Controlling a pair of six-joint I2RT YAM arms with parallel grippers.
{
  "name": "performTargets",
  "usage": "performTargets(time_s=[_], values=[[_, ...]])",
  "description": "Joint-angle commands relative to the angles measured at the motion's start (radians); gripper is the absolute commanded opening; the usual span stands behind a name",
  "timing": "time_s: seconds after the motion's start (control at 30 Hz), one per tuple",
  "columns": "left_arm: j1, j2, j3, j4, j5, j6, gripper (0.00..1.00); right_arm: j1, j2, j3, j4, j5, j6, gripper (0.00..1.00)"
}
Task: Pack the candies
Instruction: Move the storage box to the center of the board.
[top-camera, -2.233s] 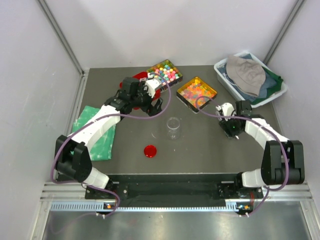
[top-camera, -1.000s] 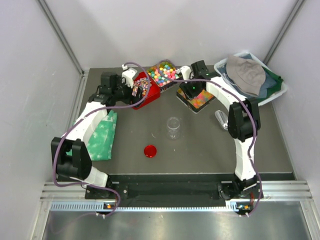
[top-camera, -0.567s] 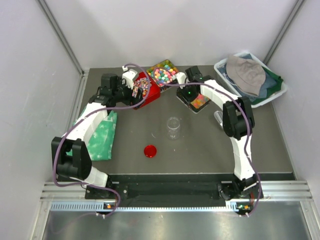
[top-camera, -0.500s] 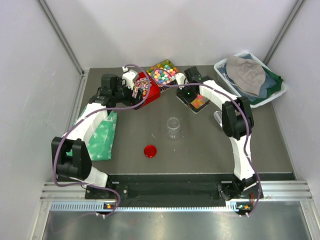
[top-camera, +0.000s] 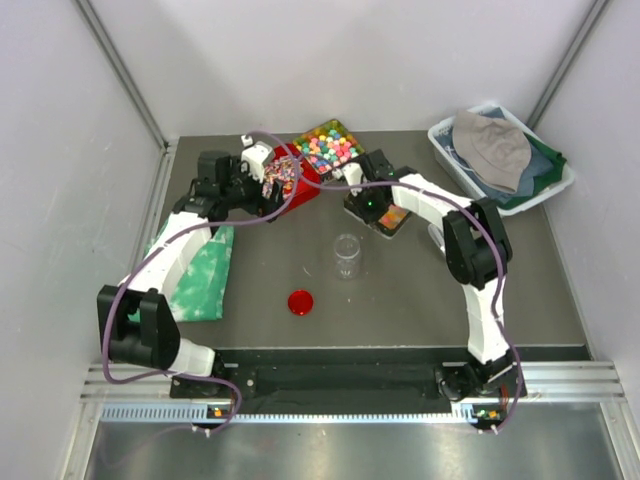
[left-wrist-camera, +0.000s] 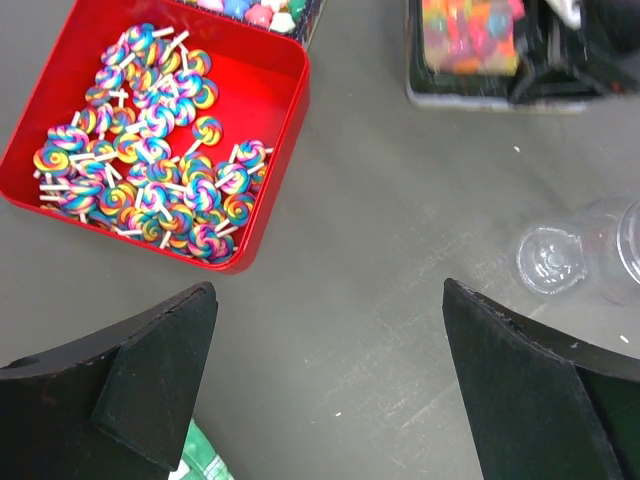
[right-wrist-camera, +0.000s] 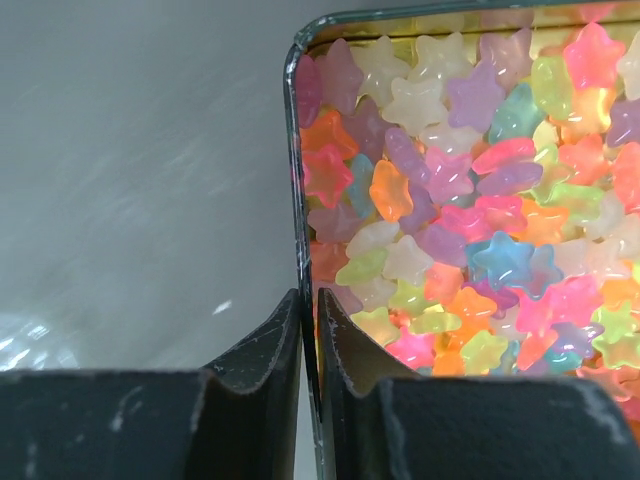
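Since the earlier views the right arm has swung from the right side of the surface to its far middle, and the square metal tin (right-wrist-camera: 292, 160) has been drawn off its former spot toward the centre.

Right gripper (right-wrist-camera: 308, 300): clamped on the tin's side wall, one finger inside the rim and one outside. Whether the tin is lifted cannot be told.

Left gripper (left-wrist-camera: 327, 290): spread fully, holding nothing, hovering by the red plastic tray of swirl lollipops (left-wrist-camera: 275, 80) toward the far left corner.

Glossy star-shaped jelly candies (right-wrist-camera: 450, 230): all seen lie in the tin. None shows in the clear round jar (top-camera: 347, 255), upright and uncapped at the surface's centre, its red round lid (top-camera: 300, 302) lying nearer the front edge.

Assessment: packing not begun; transfer and capping remain.

Clearance: bare surface lies between tin and jar. The second tin of pastel balls (top-camera: 328, 146) sits close behind the right arm, so room there is tight. The green patterned cloth (top-camera: 200, 275) at the left edge and the blue-rimmed bin of fabrics (top-camera: 440, 135) in the far right corner stand well apart.
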Motion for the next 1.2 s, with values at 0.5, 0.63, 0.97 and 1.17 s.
performTargets(time_s=[0.5, 0.63, 0.97, 1.17], values=[[0.005, -0.104, -0.065, 0.027, 0.037, 0.024, 0.99, 0.153, -0.15, -0.091, 0.048, -0.075, 0.076, 0.08], [0.005, -0.107, -0.075, 0.029, 0.035, 0.027, 0.99, 0.172, -0.126, -0.066, 0.038, -0.092, 0.073, 0.07], [0.005, -0.096, -0.078, 0.034, 0.043, 0.027, 0.99, 0.196, -0.13, -0.072, 0.023, -0.075, 0.059, 0.36], [0.005, -0.085, -0.085, 0.029, 0.069, 0.029, 0.99, 0.195, -0.19, -0.124, 0.012, -0.04, 0.034, 0.61]])
